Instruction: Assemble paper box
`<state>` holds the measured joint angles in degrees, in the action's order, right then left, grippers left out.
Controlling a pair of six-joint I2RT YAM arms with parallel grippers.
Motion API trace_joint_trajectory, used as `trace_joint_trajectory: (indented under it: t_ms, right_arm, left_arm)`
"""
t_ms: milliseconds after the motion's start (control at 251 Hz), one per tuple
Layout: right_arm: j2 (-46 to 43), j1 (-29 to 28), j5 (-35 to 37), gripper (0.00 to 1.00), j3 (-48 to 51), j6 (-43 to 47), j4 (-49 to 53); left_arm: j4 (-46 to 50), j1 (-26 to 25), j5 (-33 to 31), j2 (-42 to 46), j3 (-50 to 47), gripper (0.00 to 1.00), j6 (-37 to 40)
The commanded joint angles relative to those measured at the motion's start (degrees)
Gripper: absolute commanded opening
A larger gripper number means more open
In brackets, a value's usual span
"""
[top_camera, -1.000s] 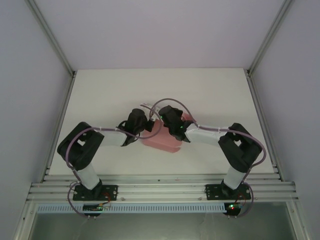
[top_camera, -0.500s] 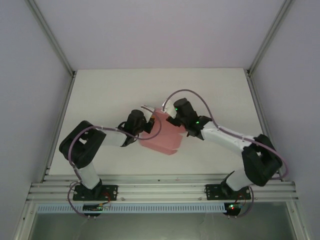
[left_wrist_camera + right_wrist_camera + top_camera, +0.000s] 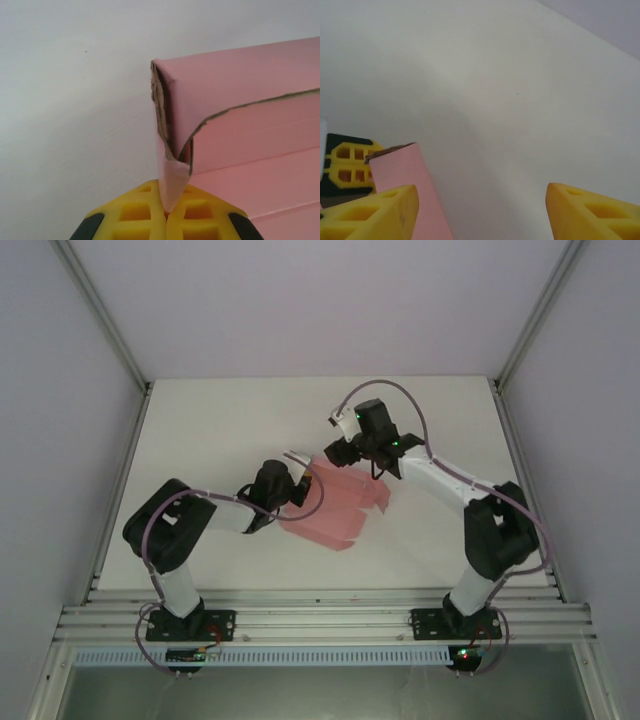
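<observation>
1. Pale pink thin-card paper box (image 3: pixel 335 510): part-folded, mid-table on white tabletop (image 3: pixel 200 440), btwn the two grippers.
2. Left gripper (image 3: pixel 166 216): yellow pads (image 3: pixel 142 222) pressed together on a corner flap of the box, right where two folded walls meet.
3. Right gripper (image 3: pixel 338 452): jaws wide apart, nothing clamped. Sits at box's far side, w/ one finger just beside an upright pink panel.
4. Step in hand, prob.: take the far panel w/ right while left anchors.
5. To do it well:
   - Hold left pinch steady, no tugging, since thin card likely creases or tears at that corner.
   - Bring right down so the panel edge sits btwn the fingers.
   - Close near the fold line, not at the tip.
6. Left arm pose: elbow out left, forearm low, reaching rightward to box.
7. Right arm pose: stretched fwd and leftward, wrist above box's far edge.
</observation>
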<state>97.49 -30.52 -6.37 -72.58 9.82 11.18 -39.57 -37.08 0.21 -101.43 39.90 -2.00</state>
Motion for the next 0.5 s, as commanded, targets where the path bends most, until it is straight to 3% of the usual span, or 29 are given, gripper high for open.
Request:
trace_joint_trajectory:
  t_ms: [0, 168, 259, 495]
  right_arm:
    - [3.5, -0.6, -0.5, 0.67, -2.7, -1.5, 5.7]
    - [6.6, -1.8, -0.5, 0.64, -3.4, -0.3, 8.3]
    - [7.5, -2.4, -0.7, 0.63, -2.6, 0.2, 8.6]
    - [8.4, -2.6, -1.1, 0.60, -0.8, 0.2, 8.8]
  left_arm:
    - [1.0, 0.1, 1.2, -1.3, 0.0, 0.00, 0.2]
    - [1.1, 0.1, 0.9, -1.5, 0.5, 0.01, -0.3]
    - [1.3, 0.1, 0.8, -2.1, 1.2, 0.12, -1.0]
    - [1.8, 0.1, -0.8, -3.3, 4.2, 0.16, -2.7]
